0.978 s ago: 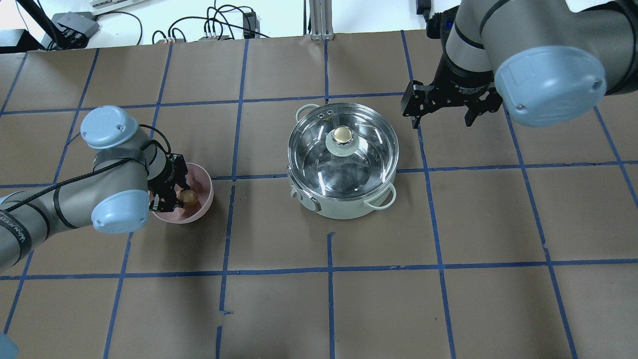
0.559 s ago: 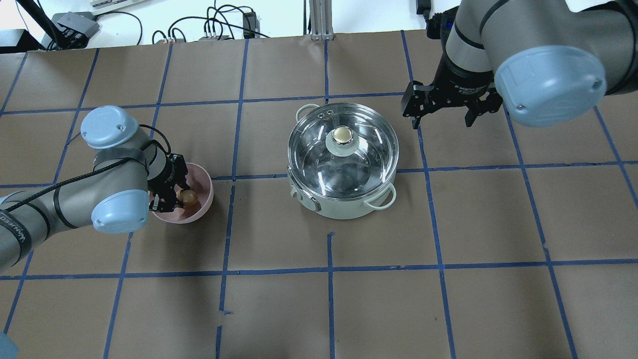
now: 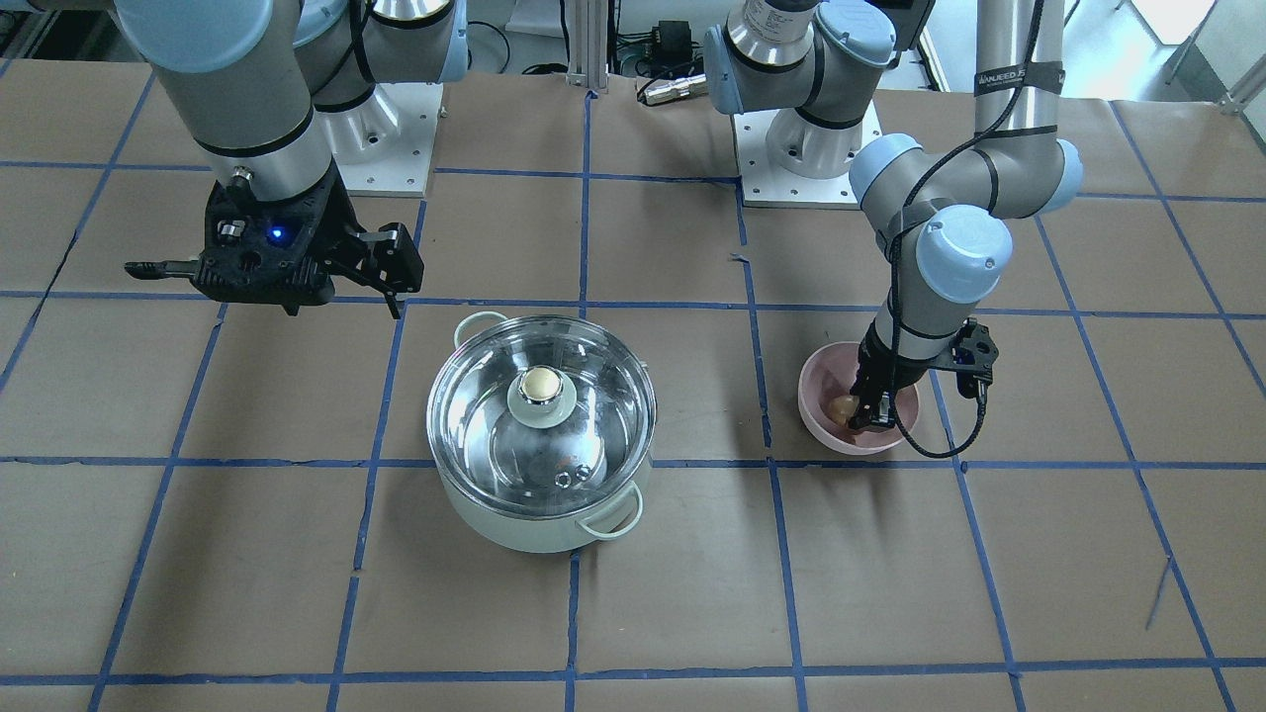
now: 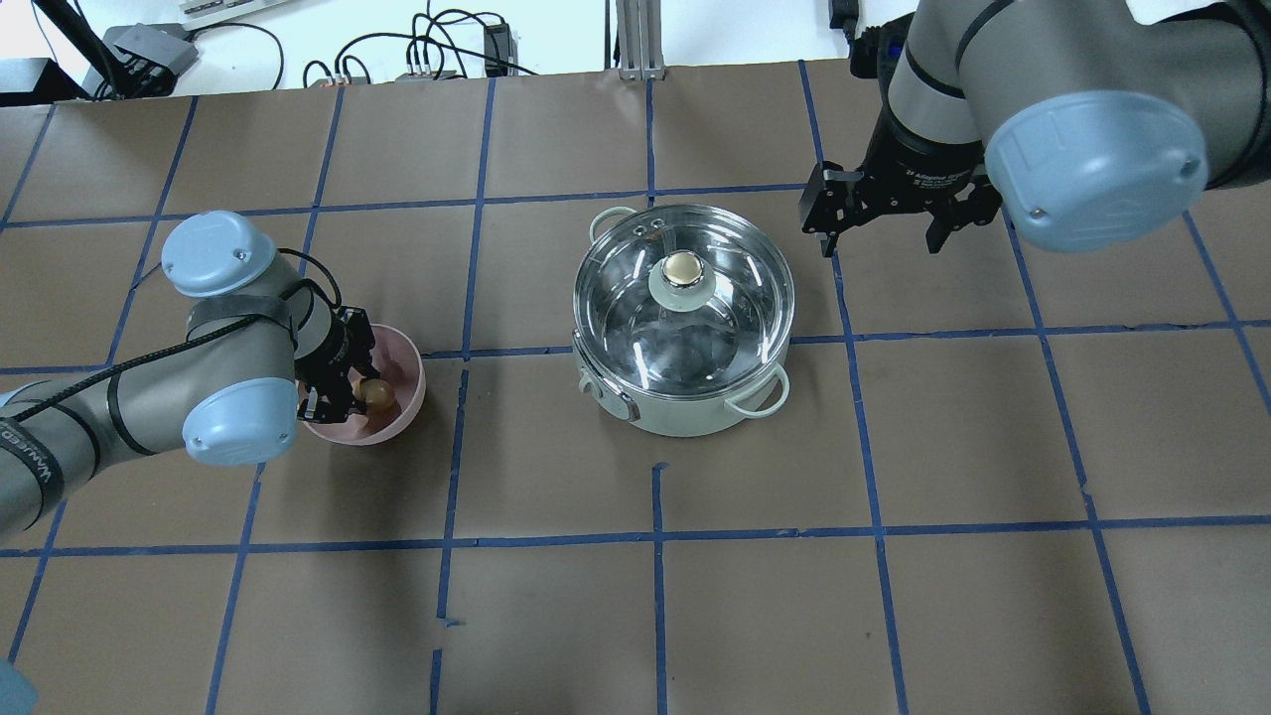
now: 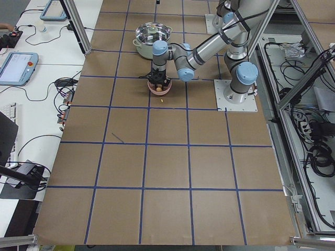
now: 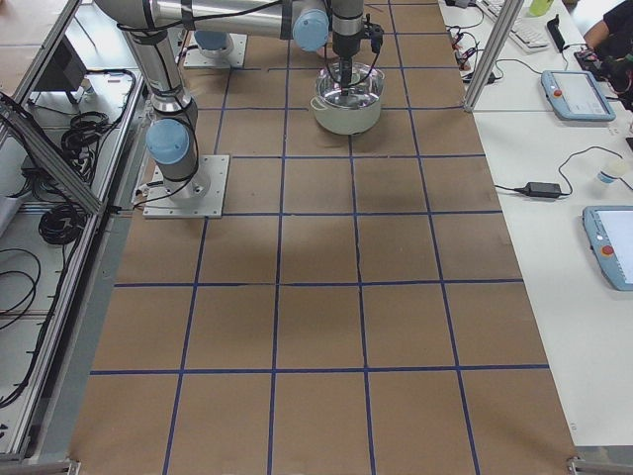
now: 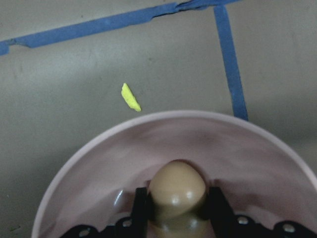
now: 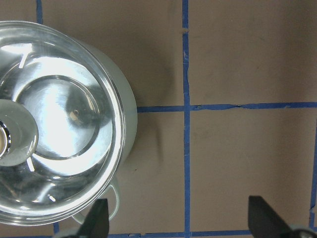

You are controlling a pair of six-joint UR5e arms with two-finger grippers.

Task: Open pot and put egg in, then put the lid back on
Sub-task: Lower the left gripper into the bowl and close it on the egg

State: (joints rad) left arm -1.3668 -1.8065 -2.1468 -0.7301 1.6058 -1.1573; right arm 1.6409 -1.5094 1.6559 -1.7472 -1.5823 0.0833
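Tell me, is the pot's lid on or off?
On. The glass lid sits flat on the mint-green pot, covering its whole rim.

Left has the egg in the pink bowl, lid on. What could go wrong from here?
1. The lid covers the pot, and the right gripper hangs open beside it, not over the knob; the left gripper could bring the egg over too soon.
2. The egg is rounded and pinched low inside the pink bowl; it might slip on lifting, or the fingers could tip the bowl.
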